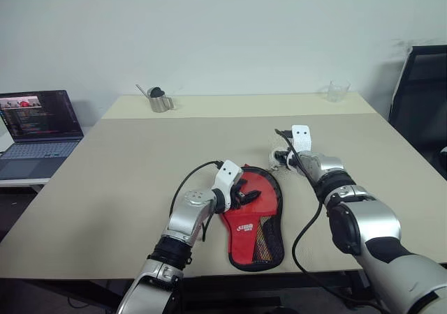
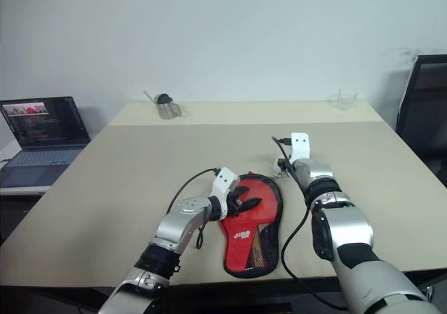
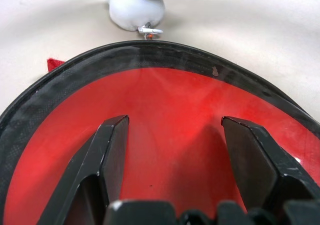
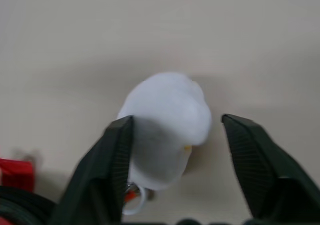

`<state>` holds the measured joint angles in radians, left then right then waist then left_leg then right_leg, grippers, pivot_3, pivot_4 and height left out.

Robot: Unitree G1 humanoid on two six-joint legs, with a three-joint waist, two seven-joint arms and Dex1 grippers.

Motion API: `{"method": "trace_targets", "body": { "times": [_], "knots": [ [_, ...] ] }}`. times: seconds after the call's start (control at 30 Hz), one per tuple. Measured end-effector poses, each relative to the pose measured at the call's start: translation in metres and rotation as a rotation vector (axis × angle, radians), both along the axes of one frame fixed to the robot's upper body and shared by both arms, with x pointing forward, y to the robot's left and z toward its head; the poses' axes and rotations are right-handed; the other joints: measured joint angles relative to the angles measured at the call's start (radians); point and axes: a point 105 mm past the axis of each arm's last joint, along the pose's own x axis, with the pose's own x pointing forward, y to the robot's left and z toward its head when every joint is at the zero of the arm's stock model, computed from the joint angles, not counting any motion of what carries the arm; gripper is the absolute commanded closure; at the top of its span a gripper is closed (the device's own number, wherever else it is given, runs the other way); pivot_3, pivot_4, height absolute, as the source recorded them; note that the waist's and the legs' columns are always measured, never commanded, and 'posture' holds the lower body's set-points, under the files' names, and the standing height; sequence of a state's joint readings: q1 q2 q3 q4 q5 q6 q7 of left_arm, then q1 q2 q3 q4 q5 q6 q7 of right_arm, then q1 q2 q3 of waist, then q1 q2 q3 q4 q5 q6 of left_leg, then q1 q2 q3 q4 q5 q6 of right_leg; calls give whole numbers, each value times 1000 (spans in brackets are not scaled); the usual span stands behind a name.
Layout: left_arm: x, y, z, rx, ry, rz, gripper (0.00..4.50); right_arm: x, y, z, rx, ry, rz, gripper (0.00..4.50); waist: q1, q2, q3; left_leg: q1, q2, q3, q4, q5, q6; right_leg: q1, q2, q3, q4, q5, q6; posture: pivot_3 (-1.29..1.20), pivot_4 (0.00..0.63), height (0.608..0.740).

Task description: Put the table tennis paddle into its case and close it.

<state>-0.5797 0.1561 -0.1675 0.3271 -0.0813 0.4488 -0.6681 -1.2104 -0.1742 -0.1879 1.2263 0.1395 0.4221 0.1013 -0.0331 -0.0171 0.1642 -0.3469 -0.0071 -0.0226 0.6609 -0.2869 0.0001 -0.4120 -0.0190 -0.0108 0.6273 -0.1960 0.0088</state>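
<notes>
Red case (image 1: 254, 216) flat on table (image 1: 140, 160); left gripper (image 3: 172, 150) spread over it, right gripper (image 4: 175, 155) spread around white plush keychain (image 4: 167, 120).

A beige bench (image 2: 140, 160) is seen from above. A red case (image 2: 251, 223) edged in black is laid flat near its front edge. The left gripper (image 2: 246, 204) is rested on the case's round end, fingers spread. The right gripper (image 2: 283, 166) is held just beyond the case. A laptop (image 2: 43, 129), a metal cup (image 2: 167, 108) and a clear cup (image 2: 346, 99) are placed farther off.
</notes>
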Motion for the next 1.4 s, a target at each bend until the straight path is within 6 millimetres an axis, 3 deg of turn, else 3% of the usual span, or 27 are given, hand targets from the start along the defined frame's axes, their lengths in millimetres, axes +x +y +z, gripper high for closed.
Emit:
{"method": "trace_targets", "body": {
  "times": [0.07,0.33,0.53,0.97,1.17,1.27,1.4],
  "knots": [
    [-1,0,-1,1,1,1,1290,0,0,1,11,-1,0,54,0,0,0,-1,0,0,0,0,0,-2,0,0,0,0,0,0,150,740],
    [-2,1,1,2,-7,1,1290,3,4,10,18,-20,7,54,0,0,0,-2,0,0,-1,0,0,-3,0,0,0,0,0,0,150,740],
    [-2,1,1,2,-11,4,1290,1,22,6,21,-22,36,54,0,0,0,-2,0,0,-1,0,0,-3,0,0,0,0,0,0,150,740],
    [-7,1,1,0,-2,10,1290,0,22,-3,-49,-27,8,54,-1,0,0,-2,1,0,-1,-1,1,-3,0,0,-1,-1,0,0,150,740],
    [-11,4,1,2,-2,23,1290,-6,14,-25,-87,16,-25,54,-4,0,0,-2,1,1,-2,-1,1,-4,0,1,-1,-1,0,0,150,740],
    [-12,6,2,1,1,27,1290,-6,15,-25,-96,9,-31,54,-6,0,0,-2,1,0,-2,-1,1,-4,0,0,-1,-1,-1,0,150,740],
    [-13,7,2,2,3,32,1290,-5,14,-25,-93,3,-41,978,-9,0,0,-3,1,1,-2,-1,1,-4,0,1,-1,-1,-1,0,150,740]
  ]
}}
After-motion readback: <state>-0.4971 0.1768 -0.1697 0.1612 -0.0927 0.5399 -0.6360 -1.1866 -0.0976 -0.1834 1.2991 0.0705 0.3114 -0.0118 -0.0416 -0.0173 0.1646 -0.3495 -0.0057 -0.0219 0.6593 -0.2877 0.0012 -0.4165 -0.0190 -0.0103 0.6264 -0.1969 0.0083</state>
